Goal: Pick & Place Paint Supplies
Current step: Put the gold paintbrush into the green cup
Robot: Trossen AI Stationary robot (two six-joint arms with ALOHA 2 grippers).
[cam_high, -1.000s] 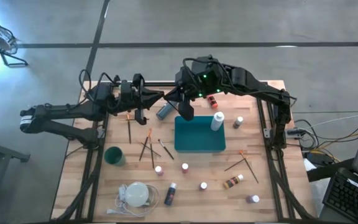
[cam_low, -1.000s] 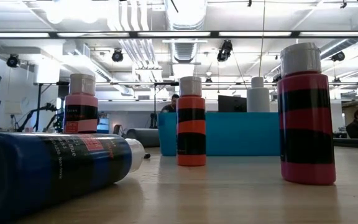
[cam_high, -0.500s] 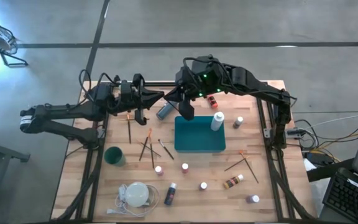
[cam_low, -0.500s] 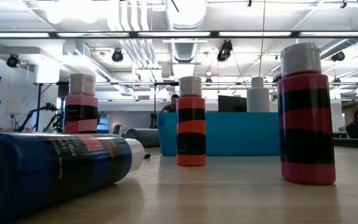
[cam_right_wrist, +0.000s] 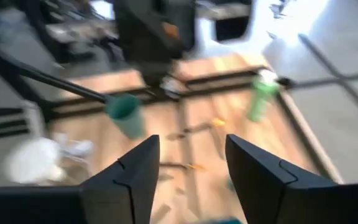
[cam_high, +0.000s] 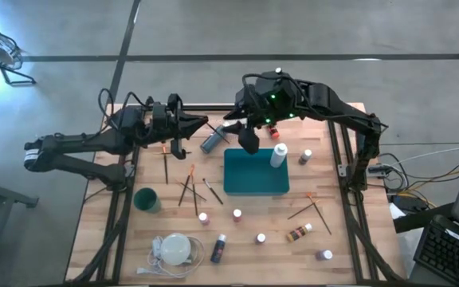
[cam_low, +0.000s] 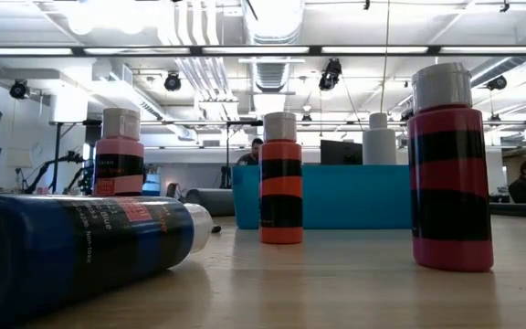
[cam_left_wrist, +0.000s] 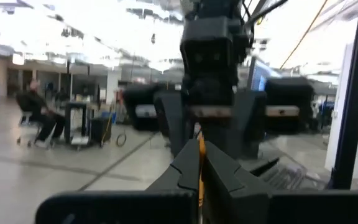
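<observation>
My left gripper [cam_high: 208,123] hangs above the table's far left part, shut on a thin brush with an orange handle [cam_left_wrist: 200,163]. My right gripper [cam_high: 245,137] faces it from the right, above the far edge of the teal tray [cam_high: 255,174]. Its fingers [cam_right_wrist: 135,171] stand open with nothing between them. Small white-capped paint bottles stand or lie around the tray: a white one [cam_high: 278,155], a grey-blue one lying down [cam_high: 210,143], a red one [cam_high: 273,128]. Loose brushes [cam_high: 190,188] lie flat on the wood. My left gripper pinches the brush's orange handle [cam_left_wrist: 201,177] between its two shut fingers. The fingers come about level from the table's left. The brush sticks out past the fingertips toward my right gripper and is lifted clear of the table.
A green cup [cam_high: 146,199] and a white round disc with a cord [cam_high: 174,249] sit near the left front. More bottles [cam_high: 299,233] and brushes [cam_high: 313,209] lie at the right front. In the low view a blue bottle [cam_low: 80,247] lies before standing red ones [cam_low: 281,178].
My right gripper has opened, let go at the left gripper's tips and drawn back toward the table's right edge. My left gripper has kept still, shut on the brush.
</observation>
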